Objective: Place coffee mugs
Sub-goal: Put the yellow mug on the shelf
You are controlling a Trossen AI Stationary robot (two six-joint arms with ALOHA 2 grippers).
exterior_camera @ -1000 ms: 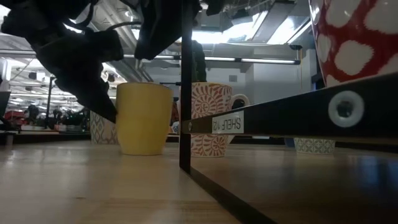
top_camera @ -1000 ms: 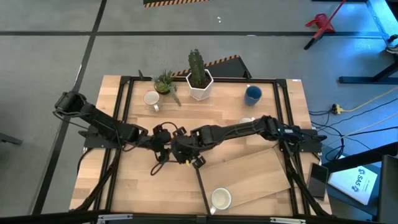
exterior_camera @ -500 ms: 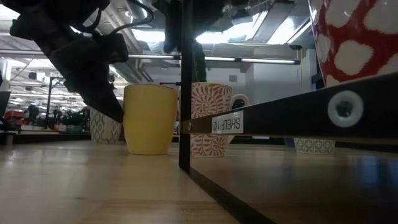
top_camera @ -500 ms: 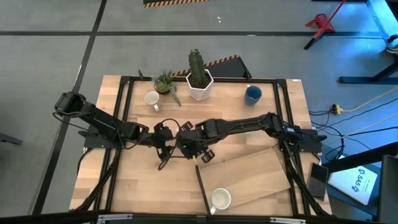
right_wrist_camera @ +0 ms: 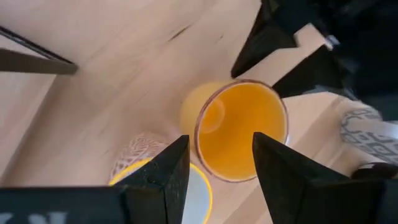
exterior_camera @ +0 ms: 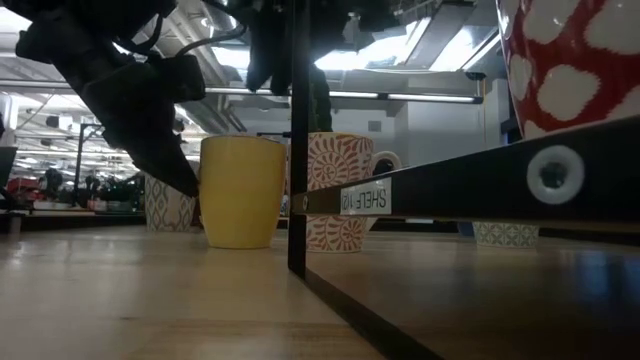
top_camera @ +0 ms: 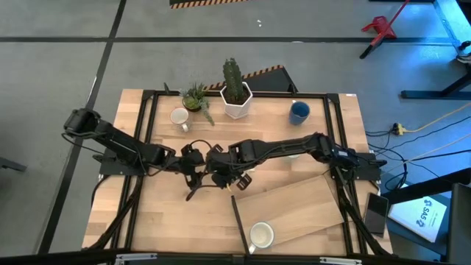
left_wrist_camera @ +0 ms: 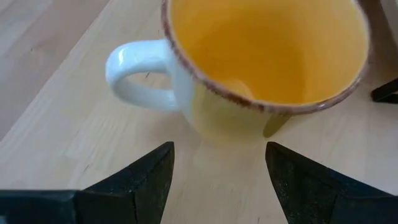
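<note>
Meeting at mid-tabletop (top_camera: 169, 221), both arms cover the orange mug from above.
Wrist views reveal it: orange mug (left_wrist_camera: 261, 62), speckled rim, white handle, upright beside a patterned mug (exterior_camera: 338, 190). Left hand (left_wrist_camera: 217, 180) spread just short of it; right hand (right_wrist_camera: 217, 168) spread above its mouth.

1. The high view is evenly lit from overhead, with only soft shadows thrown under the arms.
2. The low view is heavily backlit by ceiling strip lights (exterior_camera: 440, 97) at 12 o'clock, so the arms are reduced to silhouettes.
3. The wrist views are seen bright but softly blurred.
</note>
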